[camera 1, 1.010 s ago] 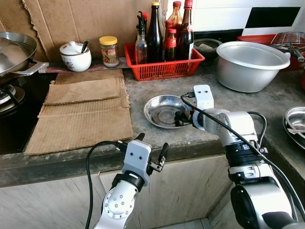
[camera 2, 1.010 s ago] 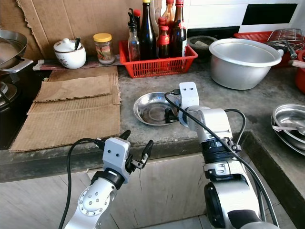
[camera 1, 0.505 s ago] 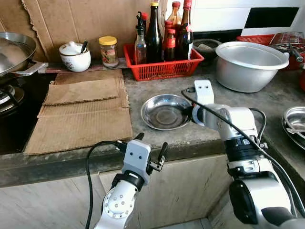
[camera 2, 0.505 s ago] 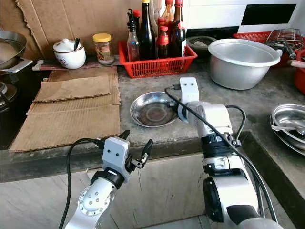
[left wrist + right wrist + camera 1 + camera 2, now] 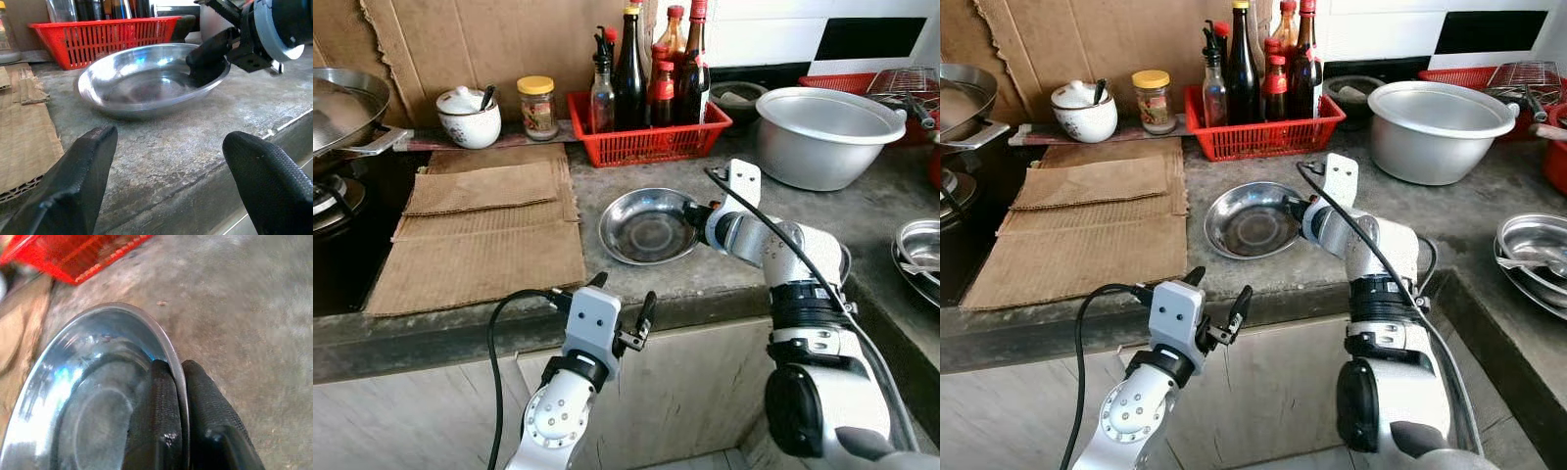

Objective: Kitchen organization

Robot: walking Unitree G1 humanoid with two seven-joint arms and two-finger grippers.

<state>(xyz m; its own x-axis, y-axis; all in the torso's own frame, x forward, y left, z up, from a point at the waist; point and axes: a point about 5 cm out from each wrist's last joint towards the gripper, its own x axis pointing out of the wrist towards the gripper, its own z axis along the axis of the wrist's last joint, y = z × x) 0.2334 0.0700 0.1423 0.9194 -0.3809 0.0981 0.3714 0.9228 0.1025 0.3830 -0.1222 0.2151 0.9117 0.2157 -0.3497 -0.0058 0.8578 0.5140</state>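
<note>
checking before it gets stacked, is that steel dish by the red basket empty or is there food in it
Empty: the steel dish shows only bare shiny metal inside, with the right hand pinching its rim.

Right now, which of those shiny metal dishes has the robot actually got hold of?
The shallow steel plate before the red basket; the right gripper pinches its rim.

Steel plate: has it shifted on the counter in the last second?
Yes. The steel plate, pinched at its rim by the right gripper, has slid toward the robot's left and slightly back, closer to the cardboard and the red basket, neither of which moved.
</note>
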